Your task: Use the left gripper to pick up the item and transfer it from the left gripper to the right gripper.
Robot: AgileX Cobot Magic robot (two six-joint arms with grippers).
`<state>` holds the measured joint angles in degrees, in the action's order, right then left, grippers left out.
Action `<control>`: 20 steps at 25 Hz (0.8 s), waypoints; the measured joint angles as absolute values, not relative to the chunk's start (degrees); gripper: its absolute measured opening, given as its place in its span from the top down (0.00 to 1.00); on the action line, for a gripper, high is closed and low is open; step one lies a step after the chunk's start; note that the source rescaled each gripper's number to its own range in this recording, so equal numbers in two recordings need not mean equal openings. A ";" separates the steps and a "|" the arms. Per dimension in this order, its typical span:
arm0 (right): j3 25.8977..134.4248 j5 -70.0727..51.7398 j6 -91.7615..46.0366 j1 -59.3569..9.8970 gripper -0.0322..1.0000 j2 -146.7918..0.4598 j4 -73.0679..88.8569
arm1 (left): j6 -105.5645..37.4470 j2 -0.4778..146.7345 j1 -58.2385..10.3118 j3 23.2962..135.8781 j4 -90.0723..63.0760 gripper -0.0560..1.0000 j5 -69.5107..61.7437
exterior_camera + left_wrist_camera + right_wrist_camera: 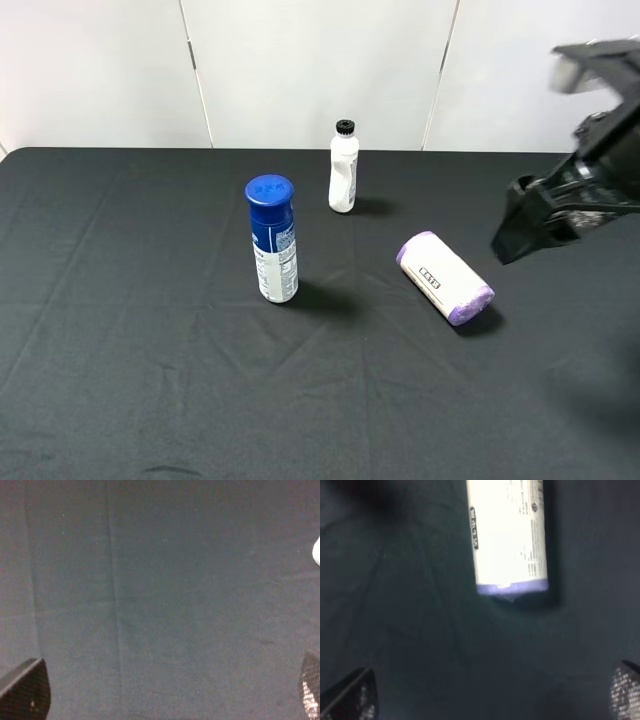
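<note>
The item (445, 277), a short beige roll with a black label and purple ends, lies on its side on the black cloth, right of centre. The right gripper (515, 235) hangs just right of it and above the cloth. In the right wrist view the item (509, 535) lies ahead of the right gripper (487, 697), whose fingertips stand wide apart with nothing between them. The left arm is out of the exterior view. The left wrist view shows the left gripper (167, 695) open over bare cloth, with nothing held.
A blue-capped spray can (272, 240) stands upright at centre left. A slim white bottle with a black cap (343, 168) stands behind it, near the back edge. A white sliver (317, 552) shows at the edge of the left wrist view. A white wall runs behind the table.
</note>
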<state>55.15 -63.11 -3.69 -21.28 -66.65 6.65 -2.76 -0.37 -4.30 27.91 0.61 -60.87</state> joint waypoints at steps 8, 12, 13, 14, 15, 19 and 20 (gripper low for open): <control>55.15 -69.06 -3.41 -21.28 0.00 -52.37 6.56 | -2.76 -0.37 -4.30 27.91 0.61 0.00 -60.87; 54.05 -69.48 -3.29 -21.28 0.00 -44.79 6.56 | -2.76 -0.37 -4.30 27.91 0.61 0.00 -60.87; 53.29 -69.48 -3.29 -21.28 0.00 -42.49 6.56 | -2.76 -0.37 -4.30 27.91 0.61 0.00 -60.87; 52.14 -69.53 -3.16 -21.28 0.00 -40.06 6.49 | -2.76 -0.37 -4.30 27.91 0.61 0.00 -60.87; 50.83 -69.61 -3.16 -21.28 0.00 -37.55 6.49 | -2.76 -0.37 -4.30 27.91 0.61 0.00 -60.87; 45.22 -69.81 -3.11 -21.28 0.00 -28.02 6.44 | -2.76 -0.37 -4.30 27.91 0.61 0.00 -60.87; 44.05 -69.86 -2.91 -21.28 0.00 -26.01 6.44 | -2.76 -0.37 -4.30 27.91 0.61 0.00 -60.87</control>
<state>44.05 -69.86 -2.91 -21.28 -26.01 6.44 -2.76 -0.37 -4.30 27.91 0.61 -60.87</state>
